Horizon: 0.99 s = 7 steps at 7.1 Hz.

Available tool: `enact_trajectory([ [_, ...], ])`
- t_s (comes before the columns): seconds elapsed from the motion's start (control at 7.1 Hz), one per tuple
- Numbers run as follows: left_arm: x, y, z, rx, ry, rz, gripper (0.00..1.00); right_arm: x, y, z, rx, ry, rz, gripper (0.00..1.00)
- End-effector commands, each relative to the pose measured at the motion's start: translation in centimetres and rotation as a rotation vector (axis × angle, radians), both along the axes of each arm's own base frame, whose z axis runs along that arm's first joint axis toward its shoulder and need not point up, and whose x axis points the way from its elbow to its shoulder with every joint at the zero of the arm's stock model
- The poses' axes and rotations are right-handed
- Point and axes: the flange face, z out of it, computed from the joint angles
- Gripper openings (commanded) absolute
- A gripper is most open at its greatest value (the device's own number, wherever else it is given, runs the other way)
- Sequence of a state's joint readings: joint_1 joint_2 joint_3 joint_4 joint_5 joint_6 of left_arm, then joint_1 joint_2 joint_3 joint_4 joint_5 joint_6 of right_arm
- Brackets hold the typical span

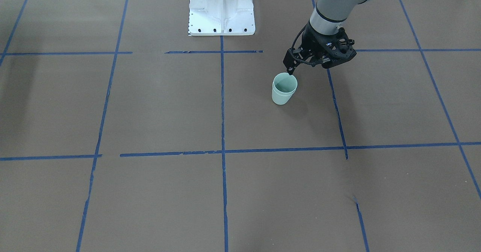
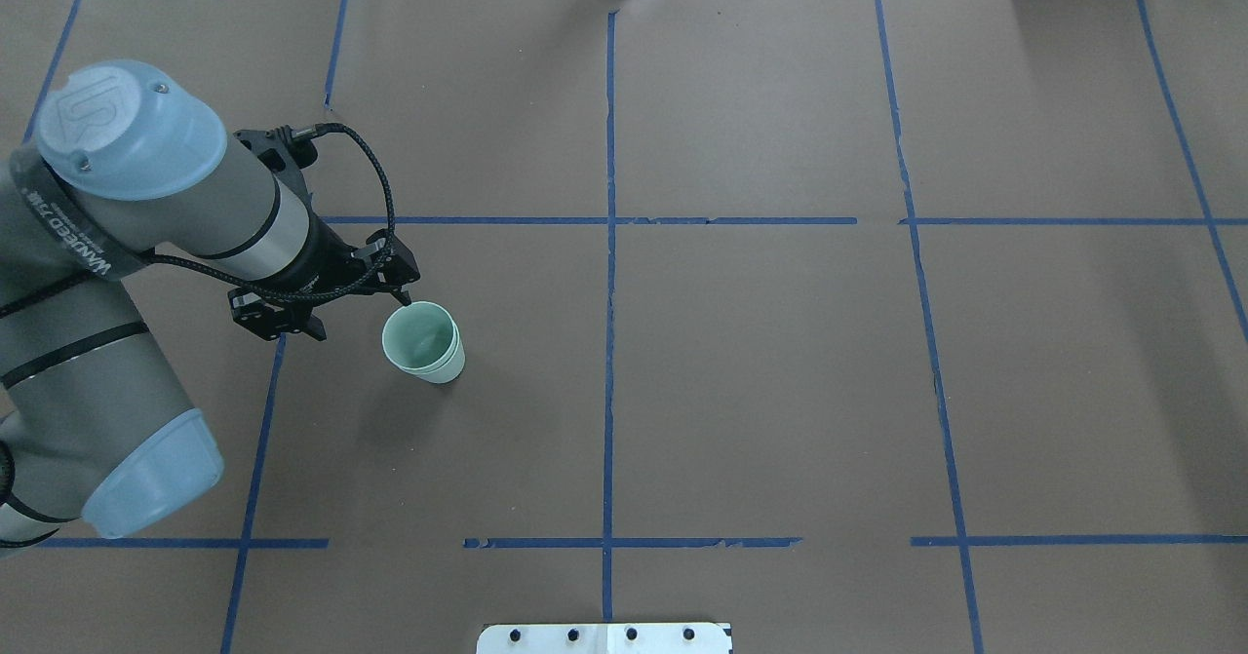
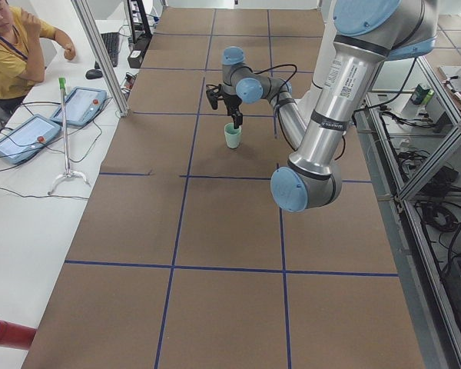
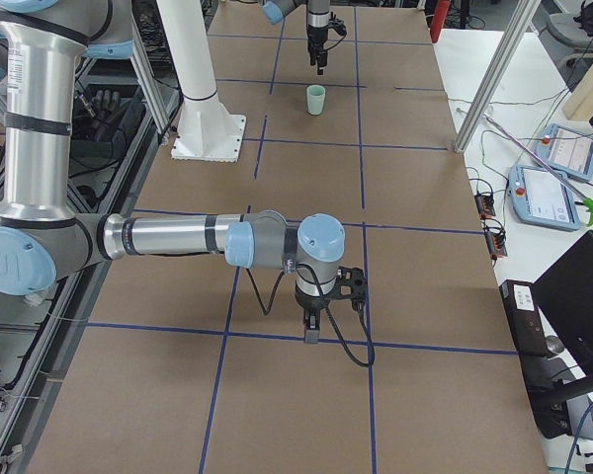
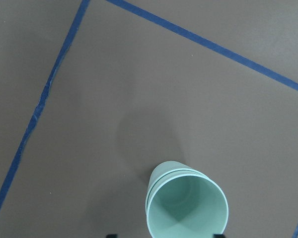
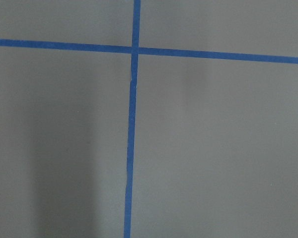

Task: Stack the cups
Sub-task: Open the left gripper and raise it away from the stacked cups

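Note:
Two pale mint-green cups (image 1: pixel 284 88) stand nested, one inside the other, upright on the brown table (image 1: pixel 150 105). They also show in the overhead view (image 2: pixel 422 342) and in the left wrist view (image 5: pixel 186 206), where two rims are visible. My left gripper (image 1: pixel 306 66) hangs open and empty just above the stack, a little toward the robot's base; it shows in the overhead view (image 2: pixel 351 311). Its fingertips (image 5: pixel 111 235) barely show at the bottom edge of the wrist view, either side of the cups. My right gripper (image 4: pixel 311 331) points down over a tape line far from the cups; I cannot tell its state.
Blue tape lines (image 2: pixel 609 245) divide the table into squares. The robot's white base (image 1: pixel 221 9) stands at the table's edge. An operator (image 3: pixel 11 46) sits beyond the far side with teach pendants (image 3: pixel 77 104).

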<state>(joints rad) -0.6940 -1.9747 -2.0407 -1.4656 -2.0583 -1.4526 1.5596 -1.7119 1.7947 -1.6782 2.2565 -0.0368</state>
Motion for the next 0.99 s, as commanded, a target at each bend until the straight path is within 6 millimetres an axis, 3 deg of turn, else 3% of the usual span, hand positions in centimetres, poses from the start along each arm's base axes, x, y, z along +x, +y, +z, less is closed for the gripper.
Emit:
enact_trajectory([
  [0.0,-3.9,-1.7,3.7,0.132,-0.039,0.081,0.99,0.0,0.0,0.0,0.000,0.000,0.000,1.00],
  [0.14,-8.4,-3.3,7.4,0.196,-0.063,0.144,1.00,0.0,0.0,0.0,0.000,0.000,0.000,1.00],
  [0.42,-21.0,-5.4,16.7,0.360,-0.135,0.306,1.00,0.0,0.0,0.0,0.000,0.000,0.000,1.00],
  [0.56,-27.7,-5.9,22.6,0.420,-0.183,0.383,1.00,0.0,0.0,0.0,0.000,0.000,0.000,1.00],
  [0.7,-33.2,-4.9,28.2,0.463,-0.214,0.469,1.00,0.0,0.0,0.0,0.000,0.000,0.000,1.00],
  [0.85,-38.9,-3.0,32.3,0.426,-0.233,0.433,1.00,0.0,0.0,0.0,0.000,0.000,0.000,1.00],
])
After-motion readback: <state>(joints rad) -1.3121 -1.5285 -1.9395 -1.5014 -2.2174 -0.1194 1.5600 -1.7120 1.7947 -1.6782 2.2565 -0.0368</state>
